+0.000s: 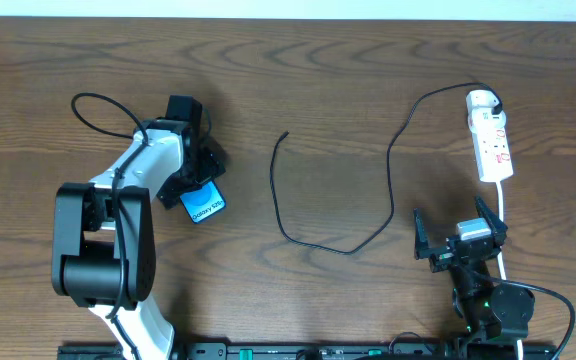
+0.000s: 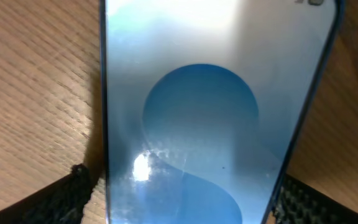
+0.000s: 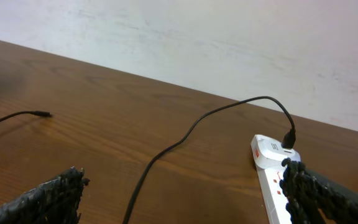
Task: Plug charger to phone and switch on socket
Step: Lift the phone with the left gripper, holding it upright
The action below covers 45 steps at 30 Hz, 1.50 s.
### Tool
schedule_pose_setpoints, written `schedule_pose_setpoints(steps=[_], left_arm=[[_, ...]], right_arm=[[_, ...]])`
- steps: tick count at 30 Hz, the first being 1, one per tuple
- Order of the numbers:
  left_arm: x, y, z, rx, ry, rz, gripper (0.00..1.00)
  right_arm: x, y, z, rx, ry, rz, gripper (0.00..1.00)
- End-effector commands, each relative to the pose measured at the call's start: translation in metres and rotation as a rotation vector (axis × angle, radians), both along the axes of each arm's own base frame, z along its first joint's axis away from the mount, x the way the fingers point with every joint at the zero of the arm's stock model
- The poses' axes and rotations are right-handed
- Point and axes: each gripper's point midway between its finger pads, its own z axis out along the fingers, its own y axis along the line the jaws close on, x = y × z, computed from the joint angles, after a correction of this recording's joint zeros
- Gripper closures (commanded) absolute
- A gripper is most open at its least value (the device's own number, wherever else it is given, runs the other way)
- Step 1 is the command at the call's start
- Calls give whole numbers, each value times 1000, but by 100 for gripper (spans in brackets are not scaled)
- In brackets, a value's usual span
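Overhead shows us the phone isn't plugged in yet: the charger (image 1: 313,240) lies loose mid-table, its plug tip (image 1: 284,135) well apart from the phone (image 1: 206,208) on the left. Our left gripper (image 1: 198,185) straddles the phone with its jaws wide; whether it pinches the edges we cannot tell. Our right gripper (image 1: 457,232) gapes empty near the socket (image 1: 493,150); we judge plugging and switching both remain

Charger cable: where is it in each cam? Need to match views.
Overhead: charger loops centre-right, tip mid-table, other end at the socket, top right.
Left wrist: absent; only the phone shows.
Right wrist: charger arcs from bottom centre to socket, lower right; tip far left.
Shared landmark: socket, overhead and right wrist.
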Motion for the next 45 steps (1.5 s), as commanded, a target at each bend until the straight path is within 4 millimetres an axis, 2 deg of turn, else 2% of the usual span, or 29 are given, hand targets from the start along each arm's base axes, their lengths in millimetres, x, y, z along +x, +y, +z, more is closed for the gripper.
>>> schedule_pose_setpoints(steps=[1,4,11,14,17,21,28,37,45], left_arm=[[-21,13,-20,63,85,-23,4],[-21,13,-20,61,85,-25,0],[-23,3,-26,5,79,-27,0],[-23,3,-26,4,79,-27,5],[-23,1,-27,-10,80,-27,14],[-23,0,-26,-12,79,-27,17],[-23,0,-26,-12,80,-35,30],[-22,2,-23,-9,87,-42,30],[-17,0,-7,-18,70,-43,30]], right_arm=[[-1,4,0,12,2,18,1],[-1,4,0,12,2,18,1],[-1,4,0,12,2,18,1],[-1,4,0,12,2,18,1],[-1,4,0,12,2,18,1],[-1,4,0,12,2,18,1],[-1,4,0,12,2,18,1],[-1,4,0,12,2,18,1],[-1,4,0,12,2,18,1]])
